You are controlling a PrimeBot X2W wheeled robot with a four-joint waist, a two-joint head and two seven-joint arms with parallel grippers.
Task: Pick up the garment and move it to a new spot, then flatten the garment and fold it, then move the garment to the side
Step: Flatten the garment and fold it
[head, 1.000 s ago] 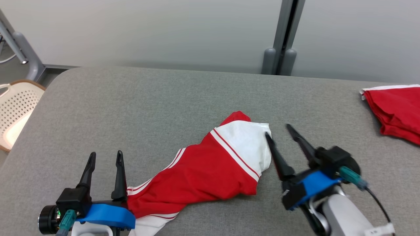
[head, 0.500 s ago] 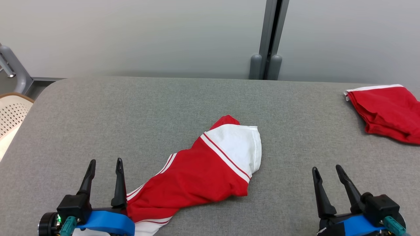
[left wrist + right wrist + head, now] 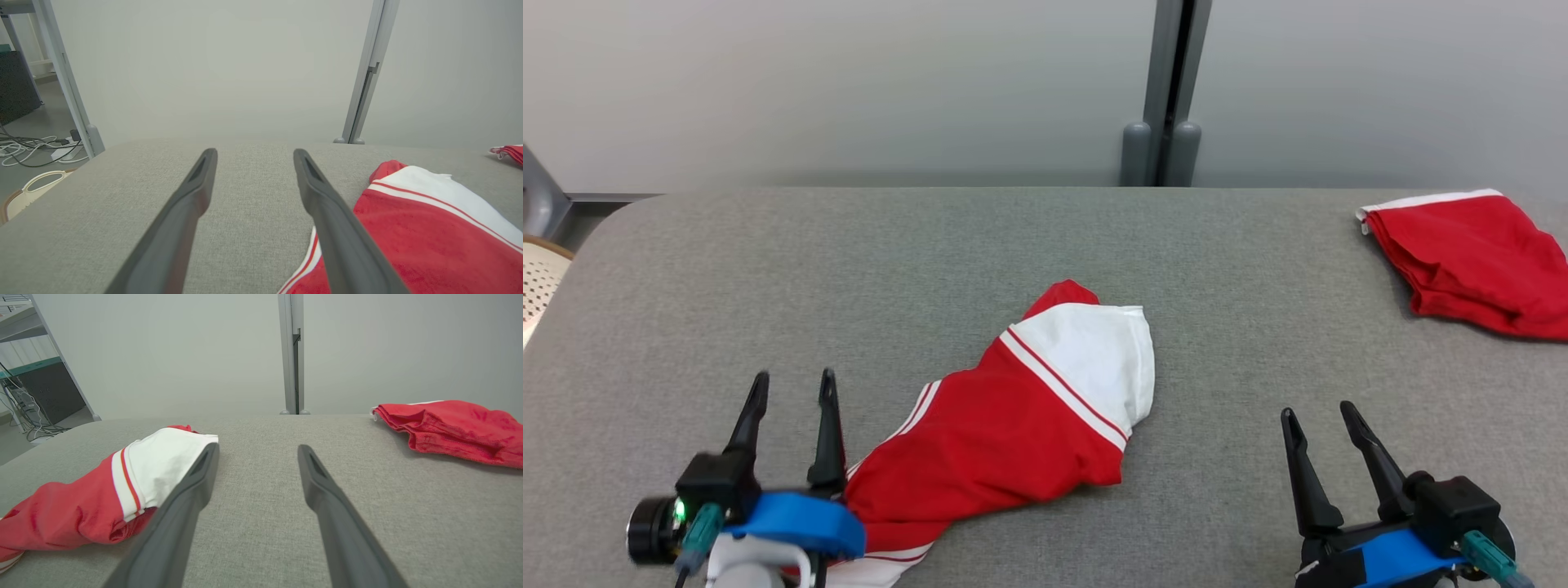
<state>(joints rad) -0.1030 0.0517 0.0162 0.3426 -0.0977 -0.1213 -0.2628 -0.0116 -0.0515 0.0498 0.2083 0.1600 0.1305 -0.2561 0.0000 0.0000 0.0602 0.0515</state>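
A red and white garment [image 3: 1021, 416] lies bunched in a long diagonal heap on the grey table [image 3: 931, 245], its white end toward the far right and its tail running off the near edge. In the left wrist view the garment [image 3: 412, 228] lies right of my fingers; in the right wrist view the garment [image 3: 110, 486] lies to the left. My left gripper [image 3: 793, 388] is open just left of the heap's near end, holding nothing. My right gripper [image 3: 1321, 413] stands open over bare table at the near right, well apart from the cloth.
A second red garment [image 3: 1470, 257] lies folded at the table's far right; the right wrist view has it [image 3: 453, 424] on the right. A pale perforated basket [image 3: 535, 290] sits off the table's left edge. A grey post [image 3: 1164, 90] rises behind the table.
My right gripper has drawn back from the garment's white end to the near right of the table, open throughout. The head camera has shifted, so the whole scene slid left.
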